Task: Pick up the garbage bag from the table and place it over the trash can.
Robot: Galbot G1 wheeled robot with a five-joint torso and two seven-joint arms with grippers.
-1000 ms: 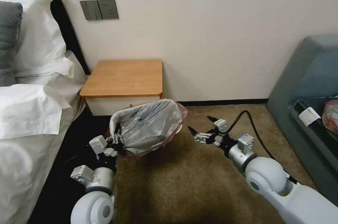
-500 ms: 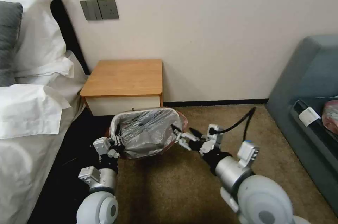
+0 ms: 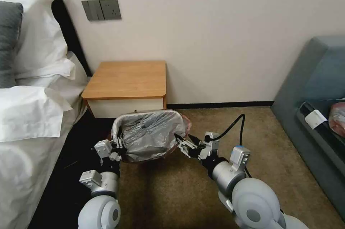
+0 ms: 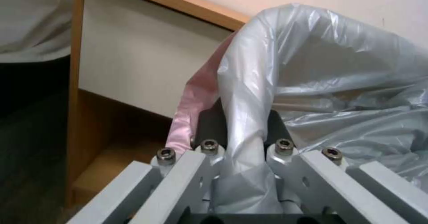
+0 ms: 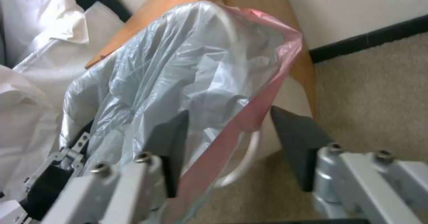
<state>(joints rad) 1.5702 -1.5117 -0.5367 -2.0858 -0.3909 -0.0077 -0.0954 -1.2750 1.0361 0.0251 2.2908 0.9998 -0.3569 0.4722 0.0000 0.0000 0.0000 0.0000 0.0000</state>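
The grey garbage bag (image 3: 151, 133) with its pinkish-red rim lies open across the trash can, on the carpet just in front of the table (image 3: 125, 78). My left gripper (image 3: 116, 146) is shut on the bag's left edge, and the plastic (image 4: 334, 83) is bunched between its fingers (image 4: 209, 127). My right gripper (image 3: 181, 142) is open at the bag's right side. Its dark pads (image 5: 299, 143) straddle the pink rim band (image 5: 249, 117). A stretch of the trash can's pale rolled rim (image 5: 244, 163) shows under that band; the bag covers the remainder of it.
A bed with white pillows (image 3: 32, 114) lies close on the left. A grey sofa (image 3: 316, 88) stands at the right. The right arm's black cable (image 3: 233, 124) loops above the carpet. Open carpet (image 3: 172, 193) lies between my arms.
My right arm has swung left from the open carpet to the bag's right rim. The bag's raised right side has dropped lower and flatter. The left gripper keeps its hold.
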